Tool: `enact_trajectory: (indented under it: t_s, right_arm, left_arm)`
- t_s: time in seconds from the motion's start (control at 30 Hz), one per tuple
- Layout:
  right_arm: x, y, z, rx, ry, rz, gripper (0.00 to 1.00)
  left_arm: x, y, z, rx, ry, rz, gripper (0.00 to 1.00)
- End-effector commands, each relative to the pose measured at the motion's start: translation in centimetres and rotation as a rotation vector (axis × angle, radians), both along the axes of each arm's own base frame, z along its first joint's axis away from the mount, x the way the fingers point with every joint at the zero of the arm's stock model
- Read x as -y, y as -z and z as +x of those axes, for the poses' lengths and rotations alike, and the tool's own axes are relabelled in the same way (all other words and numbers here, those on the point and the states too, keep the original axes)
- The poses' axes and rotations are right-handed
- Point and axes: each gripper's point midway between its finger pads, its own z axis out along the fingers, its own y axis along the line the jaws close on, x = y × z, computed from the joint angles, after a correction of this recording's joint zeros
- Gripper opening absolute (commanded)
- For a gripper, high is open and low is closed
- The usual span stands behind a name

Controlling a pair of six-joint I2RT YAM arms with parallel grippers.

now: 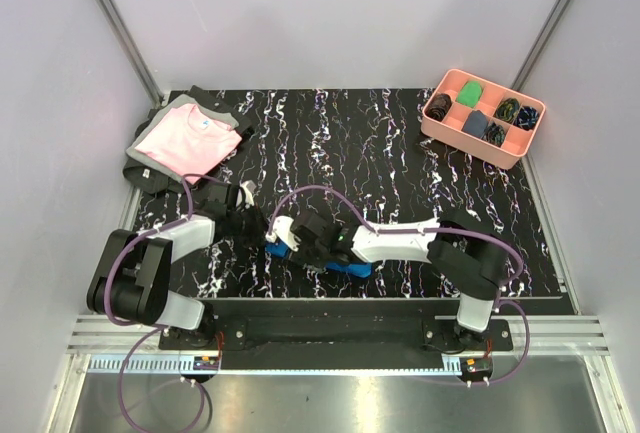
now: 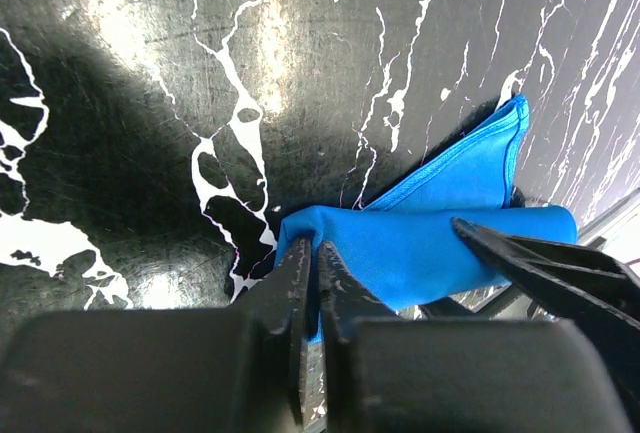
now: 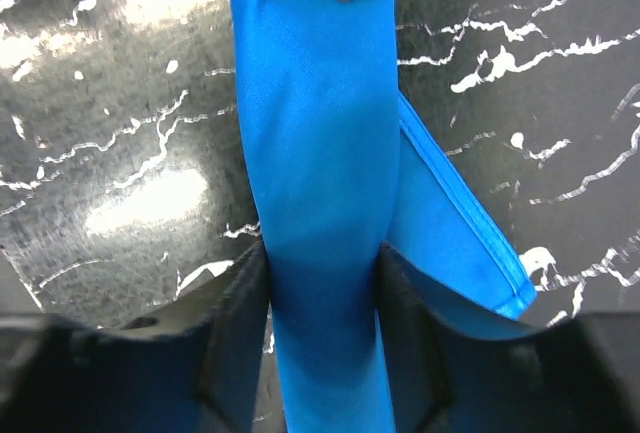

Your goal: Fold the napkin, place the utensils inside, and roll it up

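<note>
Nearly done: the left gripper [image 2: 312,249] is pinching one end of the napkin [image 2: 430,248], its fingers all but together on the blue cloth. The right gripper [image 3: 322,268] is clasping the roll's middle, a finger pressing in on each side. The napkin is lying as a tight tube on the table [image 1: 400,153], near its front edge and between the two arms. A flap [image 3: 460,243] is trailing flat from under the tube, not yet wound in. The utensils are not showing in any view; they are presumably wrapped inside, though that cannot be confirmed. The work appears to be in its last step, the rolling. The next move is likely calling for both grippers to turn the tube together over the flap. They would need an even grip so the satin is not slipping loose or letting cutlery slide out an open end.
</note>
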Motion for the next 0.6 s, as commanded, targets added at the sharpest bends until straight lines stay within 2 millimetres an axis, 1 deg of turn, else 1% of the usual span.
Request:
enact_trajectory:
  t_s: [0.0,0.03,0.07,0.1,0.13,0.2,0.23,0.27,0.3,0.37,0.4,0.43,0.5,0.57]
  right_arm:
    - [1.5,2.9,-1.6,-0.181,0.01,-0.057,0.44]
    - [1.3,3.2,-2.6,-0.251,-0.004,-0.05,0.42]
    - [1.2,3.3,-3.1,-0.289,-0.01,-0.04,0.41]
    - [1.3,3.4,-3.2,-0.329,-0.003,-0.027,0.39]
    - [0.9,3.3,-4.2,-0.405,-0.018,0.004,0.37]
    - [0.8,3.2,-4.7,-0.51,-0.019,0.047,0.36]
    - [0.6,3.1,-4.7,-0.547,-0.011,0.065,0.34]
    - [0.6,2.9,-4.2,-0.576,0.001,0.087,0.35]
    - [0.4,2.9,-4.8,-0.652,-0.006,0.109,0.34]
    - [0.0,2.4,-4.7,-0.717,-0.011,0.148,0.34]
    - [0.0,2.2,-4.7,-0.791,-0.008,0.178,0.33]
    - [0.0,2.0,-4.7,-0.828,-0.009,0.196,0.33]
    - [-0.2,1.5,-4.1,-0.906,-0.003,0.243,0.33]
    - [-0.2,1.3,-3.5,-0.941,0.002,0.268,0.32]
  left_arm:
    - [-0.2,-1.5,1.3,0.081,0.01,0.013,0.32]
    - [-0.3,-2.1,1.5,0.105,0.004,0.016,0.38]
    - [-0.6,-2.3,1.7,0.121,-0.005,0.029,0.42]
    - [-0.7,-2.3,1.7,0.128,-0.01,0.037,0.52]
    - [-0.9,-2.9,1.8,0.155,-0.02,0.044,0.55]
    - [-1.6,-3.4,1.9,0.186,-0.048,0.074,0.63]
    - [-1.9,-3.4,1.9,0.197,-0.058,0.084,0.65]
    - [-2.2,-3.6,1.8,0.216,-0.071,0.094,0.66]
    - [-2.3,-3.7,1.6,0.222,-0.076,0.097,0.67]
    - [-2.4,-4.0,1.4,0.255,-0.08,0.09,0.67]
    - [-2.4,-4.0,1.3,0.26,-0.086,0.084,0.68]
    - [-2.3,-4.2,1.3,0.271,-0.086,0.073,0.68]
    - [-2.3,-4.4,1.0,0.283,-0.093,0.065,0.68]
    - [-2.4,-4.4,0.8,0.292,-0.1,0.064,0.68]
